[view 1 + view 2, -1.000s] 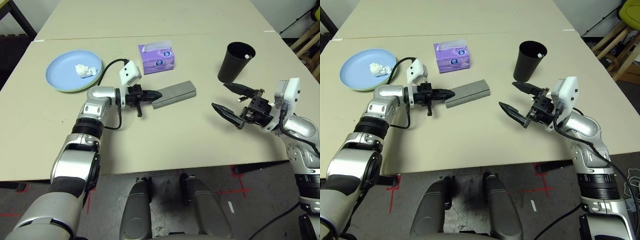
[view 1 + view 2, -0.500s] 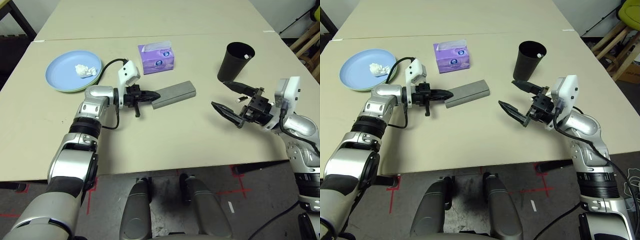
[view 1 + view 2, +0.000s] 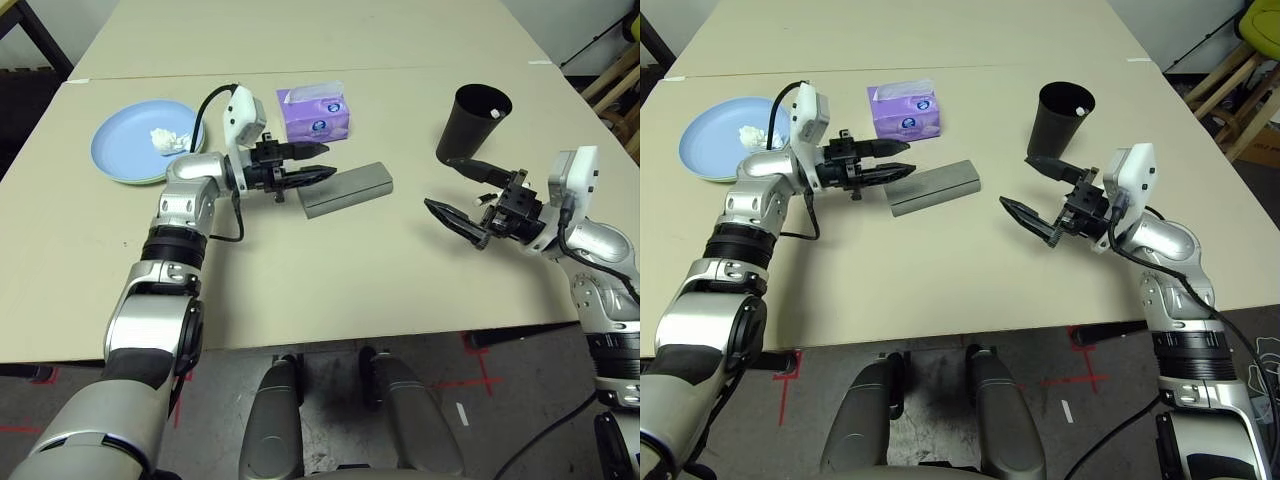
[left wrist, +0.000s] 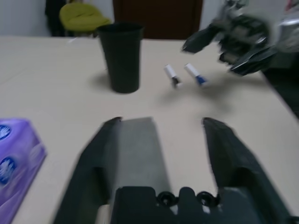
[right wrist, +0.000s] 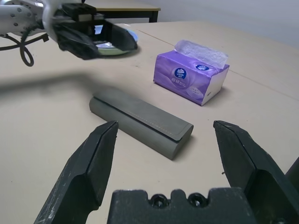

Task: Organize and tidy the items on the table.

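- Beige table [image 3: 330,270] fills the workspace, with a second tabletop butted against its far edge.
- Left gripper [image 3: 305,172]: a second ago its fingers were pressed together at the near end of the grey glasses case [image 3: 345,189]. They now stand spread, and the gripper has lifted clear of the case end. It holds nothing.
- The grey glasses case lies flat and closed near the table centre, just in front of the purple tissue box [image 3: 314,115].
- Right gripper [image 3: 462,192]: fingers spread wide, empty, hovering above the table in front of the black cup [image 3: 472,124]. Its position is unchanged.
- The light blue plate [image 3: 130,148] sits at far left on top of a pale green plate, of which a rim edge shows. The crumpled tissue wad [image 3: 170,139] lies on it.
- The black cup stands upright at far right; something white rests at its rim. Two white pens [image 4: 184,74] lie on the table to the right of the cup in the left wrist view.
- Judgement: the opening left gripper suggests the case handling is not finished. The pens remain loose and probably belong in the cup.
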